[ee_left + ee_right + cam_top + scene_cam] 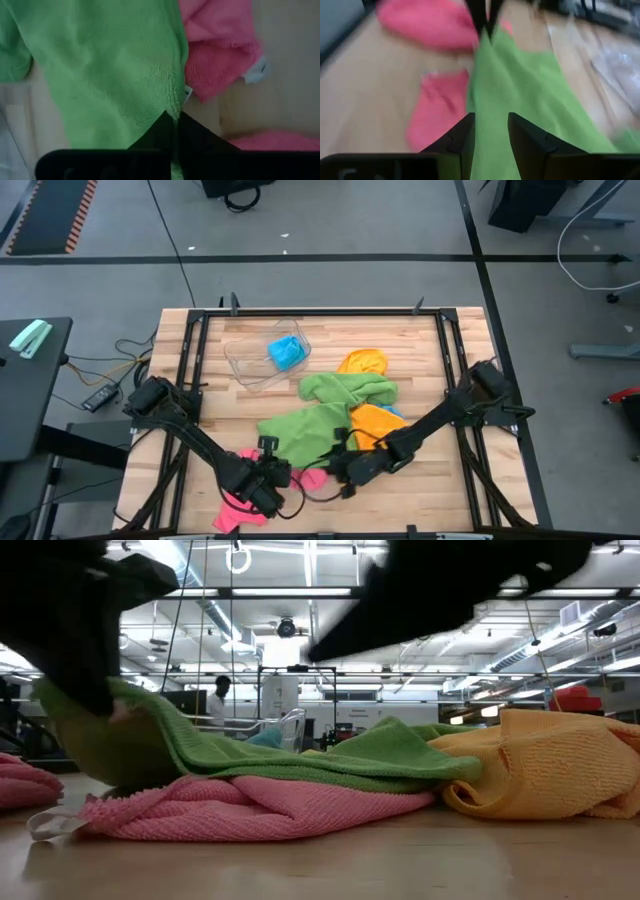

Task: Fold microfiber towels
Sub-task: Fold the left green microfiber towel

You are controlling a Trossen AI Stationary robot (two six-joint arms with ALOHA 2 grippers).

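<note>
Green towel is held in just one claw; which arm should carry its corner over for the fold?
Probably left: the left claw is shut on the green towel's corner, while the right claw's fingers look parted clear of the cloth.

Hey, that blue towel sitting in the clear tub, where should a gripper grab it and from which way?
Come straight down from above: the clear plastic tub walls it in on the sides and is open on top. Pinch the highest bunched fold of the blue towel, probably near its middle, since it lies crumpled, not flat.
</note>
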